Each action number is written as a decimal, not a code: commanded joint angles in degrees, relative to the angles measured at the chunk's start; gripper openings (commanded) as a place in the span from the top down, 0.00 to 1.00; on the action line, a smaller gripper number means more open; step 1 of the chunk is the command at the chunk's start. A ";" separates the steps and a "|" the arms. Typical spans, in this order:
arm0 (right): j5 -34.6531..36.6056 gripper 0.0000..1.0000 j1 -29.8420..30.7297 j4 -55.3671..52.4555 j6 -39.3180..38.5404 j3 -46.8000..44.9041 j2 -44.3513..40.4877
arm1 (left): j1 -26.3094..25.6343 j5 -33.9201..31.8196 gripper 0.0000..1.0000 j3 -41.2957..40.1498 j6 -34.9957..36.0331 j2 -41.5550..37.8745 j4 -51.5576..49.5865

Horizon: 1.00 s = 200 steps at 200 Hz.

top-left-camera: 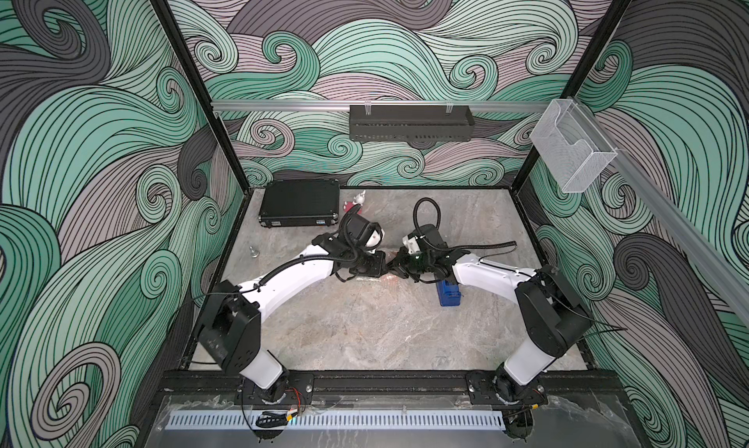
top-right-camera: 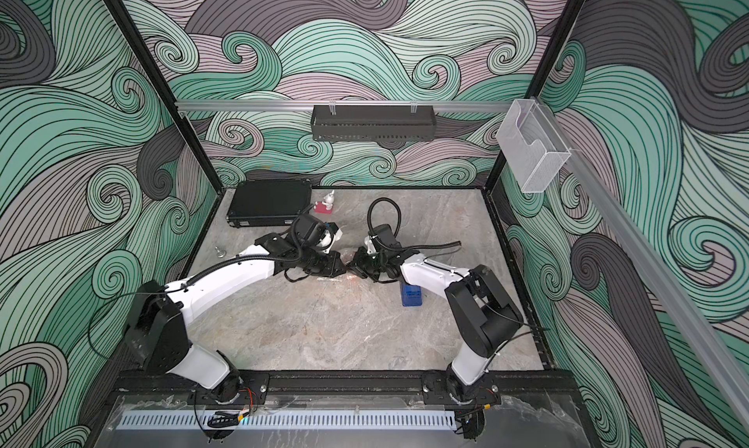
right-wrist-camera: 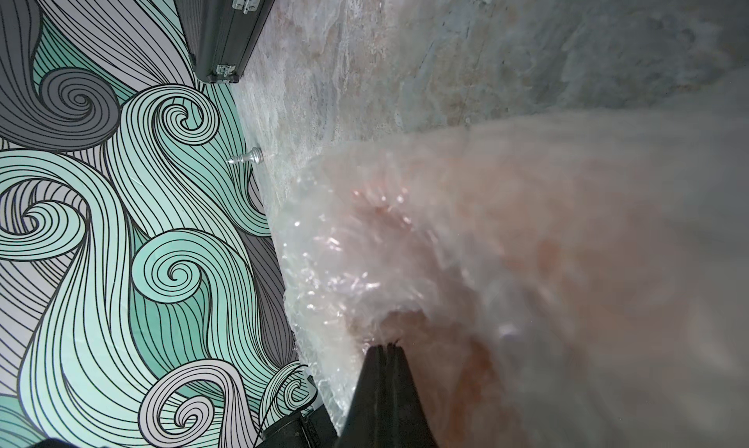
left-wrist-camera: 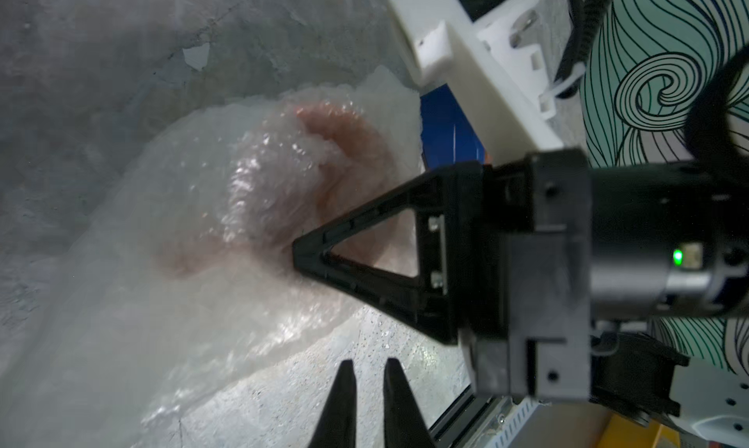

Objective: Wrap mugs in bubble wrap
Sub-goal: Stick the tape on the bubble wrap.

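Note:
The mug shows only as an orange blur under the bubble wrap, which lies bunched over it on the table. In the right wrist view the mug glows orange through the wrap. My right gripper is shut on a fold of the wrap; its black tip presses against the wrapped mug. My left gripper hovers over bare table beside the wrap's edge, its fingers a narrow gap apart and holding nothing. In both top views the two grippers meet tip to tip at mid-table and hide the mug.
A blue tape dispenser sits under the right forearm. A black case lies at the back left, with a red-and-white figurine beside it. A small silver piece stands near the left wall.

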 commanded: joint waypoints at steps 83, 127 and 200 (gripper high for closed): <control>-1.52 1.00 0.15 -3.20 -2.55 2.80 1.24 | 0.18 3.67 0.87 -2.93 1.05 6.53 3.08; -0.51 1.00 0.13 -5.17 -3.57 3.41 -0.02 | 0.18 1.72 0.87 -3.11 1.52 7.52 2.51; 3.98 0.79 0.19 -13.22 -7.05 6.67 -2.81 | 0.18 0.29 0.87 -2.79 2.01 8.05 1.97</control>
